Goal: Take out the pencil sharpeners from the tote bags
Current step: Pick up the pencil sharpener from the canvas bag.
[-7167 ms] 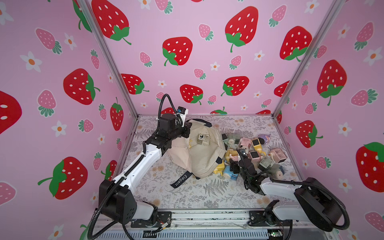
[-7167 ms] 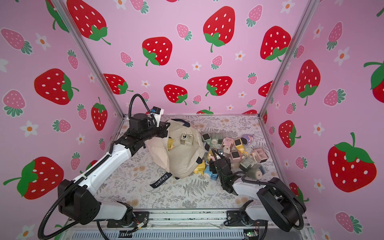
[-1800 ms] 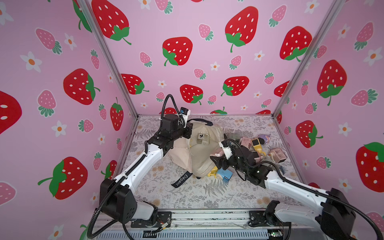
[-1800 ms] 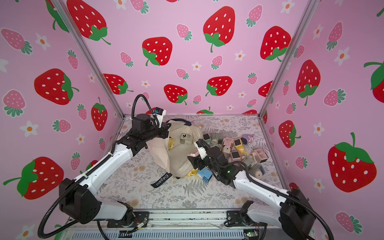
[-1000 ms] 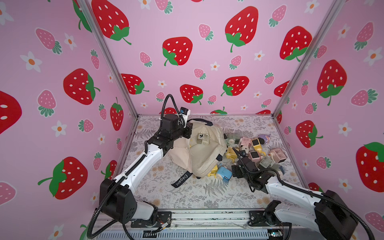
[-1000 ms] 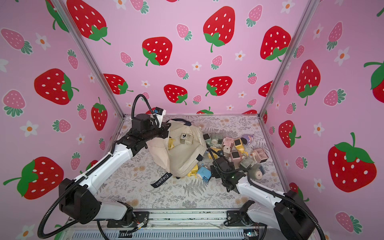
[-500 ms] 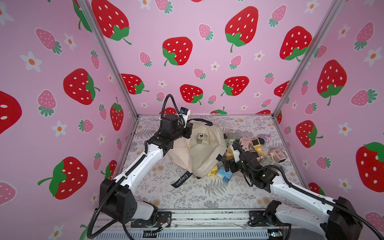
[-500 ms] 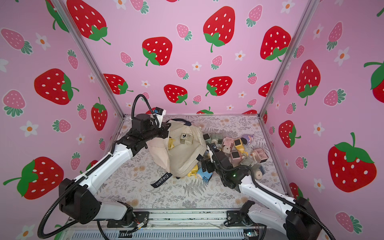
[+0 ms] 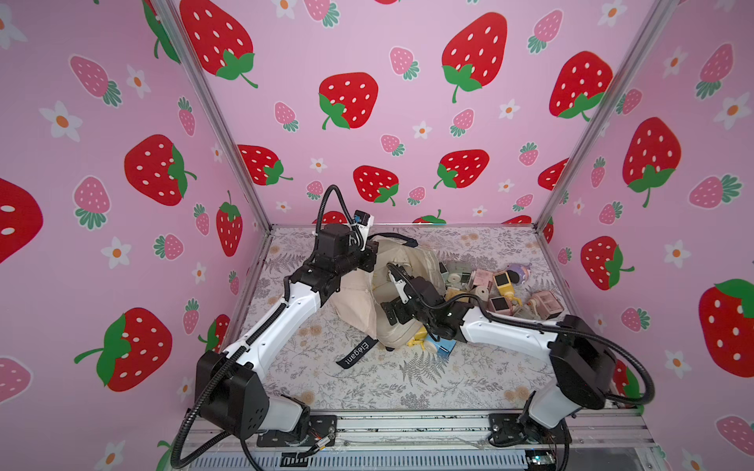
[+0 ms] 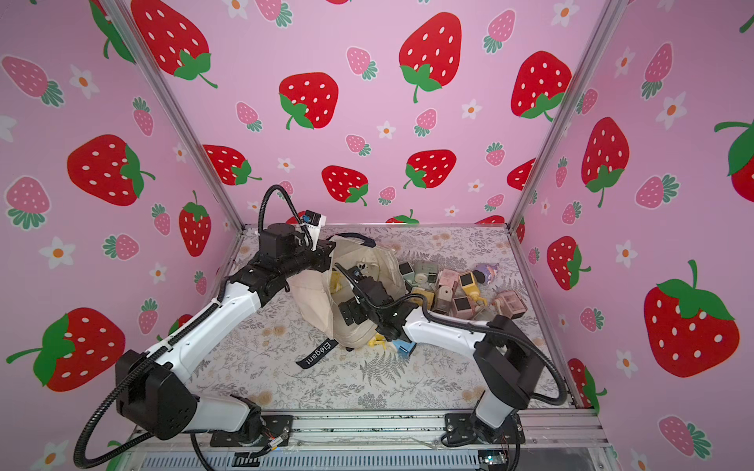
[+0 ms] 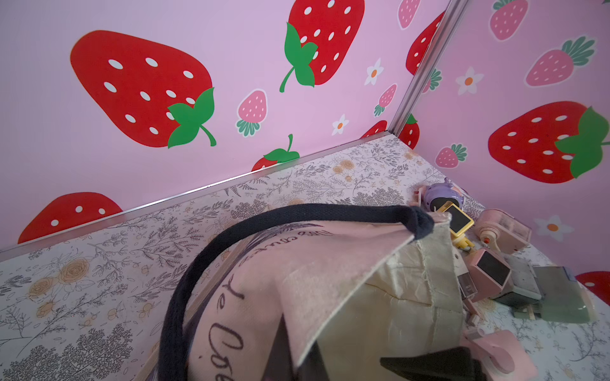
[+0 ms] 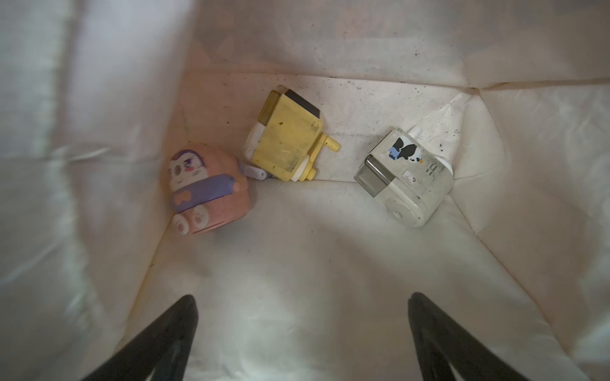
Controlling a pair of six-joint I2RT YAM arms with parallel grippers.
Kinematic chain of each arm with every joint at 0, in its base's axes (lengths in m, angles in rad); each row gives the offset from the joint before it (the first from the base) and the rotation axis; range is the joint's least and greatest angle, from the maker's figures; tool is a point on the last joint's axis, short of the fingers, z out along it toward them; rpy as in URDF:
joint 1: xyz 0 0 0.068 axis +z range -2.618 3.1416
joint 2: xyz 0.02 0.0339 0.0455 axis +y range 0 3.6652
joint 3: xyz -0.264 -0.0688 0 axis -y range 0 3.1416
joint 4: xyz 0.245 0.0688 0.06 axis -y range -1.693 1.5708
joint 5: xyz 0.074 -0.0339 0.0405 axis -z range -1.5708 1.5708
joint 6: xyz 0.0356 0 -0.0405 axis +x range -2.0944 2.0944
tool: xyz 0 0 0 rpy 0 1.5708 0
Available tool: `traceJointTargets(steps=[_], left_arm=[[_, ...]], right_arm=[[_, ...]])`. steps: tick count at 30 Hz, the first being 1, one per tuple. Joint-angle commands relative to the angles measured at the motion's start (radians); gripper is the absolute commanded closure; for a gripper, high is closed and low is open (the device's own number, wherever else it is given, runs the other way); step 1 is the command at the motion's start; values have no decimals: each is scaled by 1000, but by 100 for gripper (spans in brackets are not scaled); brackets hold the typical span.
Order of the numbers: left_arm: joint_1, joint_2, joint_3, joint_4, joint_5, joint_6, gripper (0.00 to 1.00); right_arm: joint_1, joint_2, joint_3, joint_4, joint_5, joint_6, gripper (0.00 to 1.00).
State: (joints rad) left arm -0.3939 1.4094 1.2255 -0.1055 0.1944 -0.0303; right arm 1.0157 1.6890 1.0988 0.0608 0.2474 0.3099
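pencil sharpeners (image 9: 495,285) lie heaped on the table (image 9: 367,387) just beside the tote bag (image 9: 353,299); three more sit on its bottom: pink one (image 12: 206,191), yellow one (image 12: 287,138), white one (image 12: 406,178). i see my right gripper (image 12: 302,297) inside, jaws wide, empty. left gripper (image 9: 369,261) pinched shut on the bag's rim.

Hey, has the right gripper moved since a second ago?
Yes. Seen from the top, the right gripper swung from beside the loose sharpener pile toward the tote bag, and now points, open, into its mouth.

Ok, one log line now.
left end effector shut on tote bag | right end effector open inside | three sharpeners below
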Motion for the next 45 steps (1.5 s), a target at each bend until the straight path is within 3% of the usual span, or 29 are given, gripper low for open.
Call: traceJointTargets(steps=[1, 10, 25, 31, 35, 40, 45], left_arm=[[-6, -26, 35, 50, 14, 13, 98], [-6, -25, 35, 50, 14, 13, 98], [-6, -23, 37, 50, 18, 13, 98], [-6, -23, 37, 50, 18, 12, 98], [-6, -23, 35, 50, 18, 13, 98], [-6, -24, 35, 50, 16, 15, 98], [-6, -27, 34, 50, 12, 15, 98]], right_arm=[[-33, 87, 88, -21, 107, 51, 1], [-102, 342, 313, -51, 209, 102, 1], [-163, 612, 569, -137, 183, 204, 1], [-170, 630, 598, -159, 133, 191, 1], [-165, 600, 571, -148, 87, 169, 9], [-139, 499, 473, -69, 40, 81, 22], [-110, 352, 347, 2, -83, -42, 25]])
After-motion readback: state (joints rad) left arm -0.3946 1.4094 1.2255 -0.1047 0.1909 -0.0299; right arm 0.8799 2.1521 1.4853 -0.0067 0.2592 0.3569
